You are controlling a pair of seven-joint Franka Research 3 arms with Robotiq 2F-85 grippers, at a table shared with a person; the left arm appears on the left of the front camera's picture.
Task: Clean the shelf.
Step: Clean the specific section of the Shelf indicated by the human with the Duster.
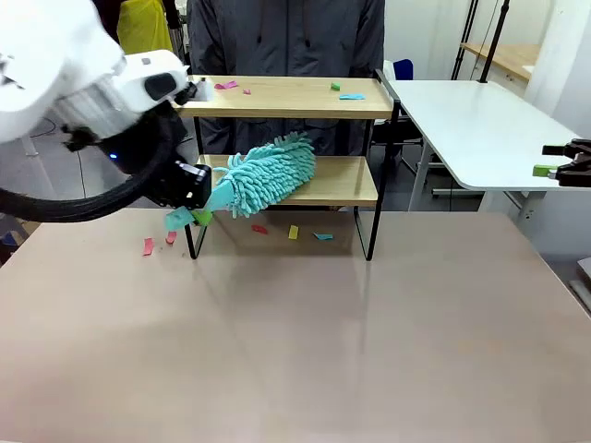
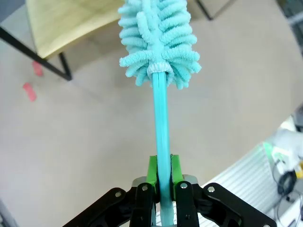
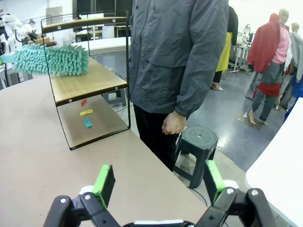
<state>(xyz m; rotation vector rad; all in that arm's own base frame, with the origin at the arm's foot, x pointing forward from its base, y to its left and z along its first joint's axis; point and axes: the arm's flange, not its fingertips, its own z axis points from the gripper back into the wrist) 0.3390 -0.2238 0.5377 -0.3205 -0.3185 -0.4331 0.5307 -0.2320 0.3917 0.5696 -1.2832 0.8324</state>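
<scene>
Though the white left arm [image 1: 55, 55] hides much of its wrist, the left jaws are clamped, green pads [image 2: 152, 171] pinching the thin teal handle [image 2: 161, 132] of a fluffy duster [image 1: 268, 175]. The right jaws gape wide and empty. The shelf [image 1: 286, 97], two pale wooden boards in a slim black frame, stands at the bench's [image 1: 295, 351] far edge, left of middle, the duster's head over its lower board; small coloured scraps [image 1: 292, 233] dot its top board and the bench beneath.
</scene>
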